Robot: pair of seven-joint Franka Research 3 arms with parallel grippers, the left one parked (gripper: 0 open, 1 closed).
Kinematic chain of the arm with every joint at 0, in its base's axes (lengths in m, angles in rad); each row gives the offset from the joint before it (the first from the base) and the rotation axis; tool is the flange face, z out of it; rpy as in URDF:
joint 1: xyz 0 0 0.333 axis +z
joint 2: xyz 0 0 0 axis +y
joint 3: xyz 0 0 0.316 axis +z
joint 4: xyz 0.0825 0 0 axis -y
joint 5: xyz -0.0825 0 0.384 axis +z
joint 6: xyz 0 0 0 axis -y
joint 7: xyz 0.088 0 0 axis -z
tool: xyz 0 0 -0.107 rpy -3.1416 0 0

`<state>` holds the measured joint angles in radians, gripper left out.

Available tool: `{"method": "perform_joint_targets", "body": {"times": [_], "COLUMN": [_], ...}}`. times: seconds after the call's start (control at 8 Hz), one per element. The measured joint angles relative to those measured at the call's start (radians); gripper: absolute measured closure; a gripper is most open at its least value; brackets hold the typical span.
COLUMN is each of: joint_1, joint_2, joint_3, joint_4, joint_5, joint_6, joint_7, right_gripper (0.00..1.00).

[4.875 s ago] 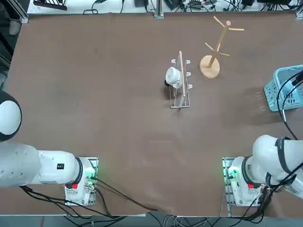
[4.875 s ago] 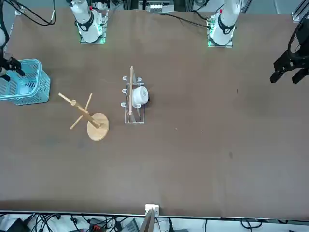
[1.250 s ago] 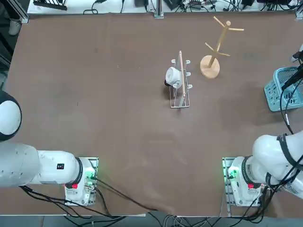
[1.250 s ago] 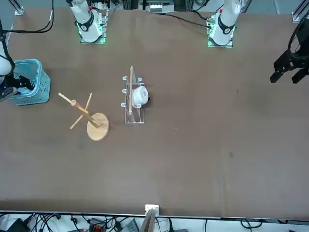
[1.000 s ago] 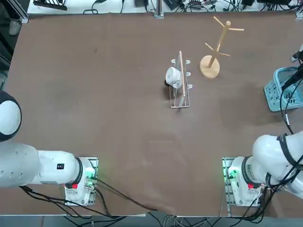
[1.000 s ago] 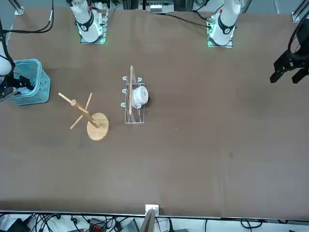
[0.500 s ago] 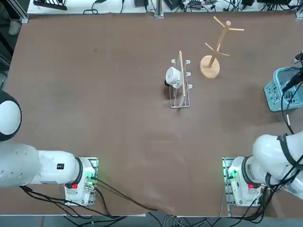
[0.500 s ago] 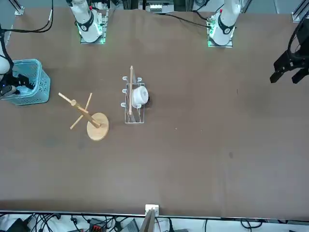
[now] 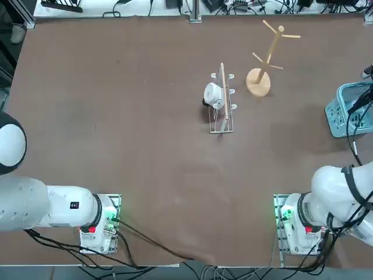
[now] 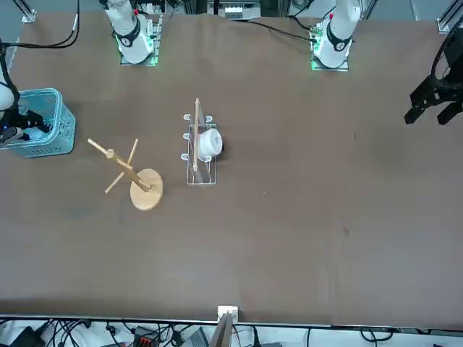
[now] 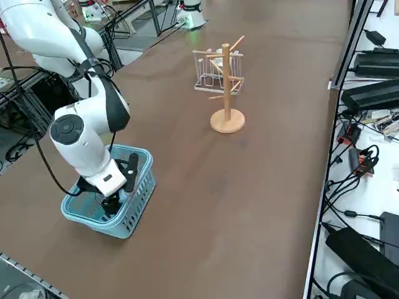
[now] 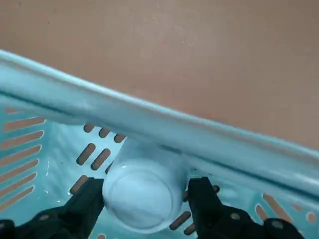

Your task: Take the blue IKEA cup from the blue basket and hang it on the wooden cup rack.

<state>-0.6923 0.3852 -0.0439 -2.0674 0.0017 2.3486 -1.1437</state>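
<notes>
Right arm [image 9: 349, 189]: mounted at the table's [image 9: 157, 151] near edge, reaching out over the right side of the table.
Right gripper [image 12: 147, 191]: down inside the blue basket; its jaws stand apart, one on either side of the blue IKEA cup, with a slim gap showing on one side.
Blue IKEA cup [image 12: 142, 199]: in the basket, close beside one long wall, a round end facing the wrist camera; its handle cannot be made out.
Blue basket [image 11: 142, 196]: on the table, toward its right edge.
Wire rack [image 9: 226, 125]: left of the basket, well apart from it.
White cup [image 9: 213, 94]: on the wire rack's left side.
Wooden cup rack [image 9: 258, 83]: upright toward the table's far edge, between wire rack and basket, its pegs bare.
</notes>
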Motion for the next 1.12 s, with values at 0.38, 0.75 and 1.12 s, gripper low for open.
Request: {"method": "perform_joint_targets", "body": {"times": [0.38,0.75,1.12], "joint_1": [0.001,0.001,0.001], "joint_2": [0.003,0.002,0.001], "joint_3": [0.001,0.001,0.002], "joint_4": [0.0,0.004,0.005], "joint_5": [0.0,0.0,0.0], "joint_6": [0.0,-0.001,-0.002], "joint_7": [-0.001,-0.003,-0.006], "right_gripper": [0.02,0.12,0.13]}}
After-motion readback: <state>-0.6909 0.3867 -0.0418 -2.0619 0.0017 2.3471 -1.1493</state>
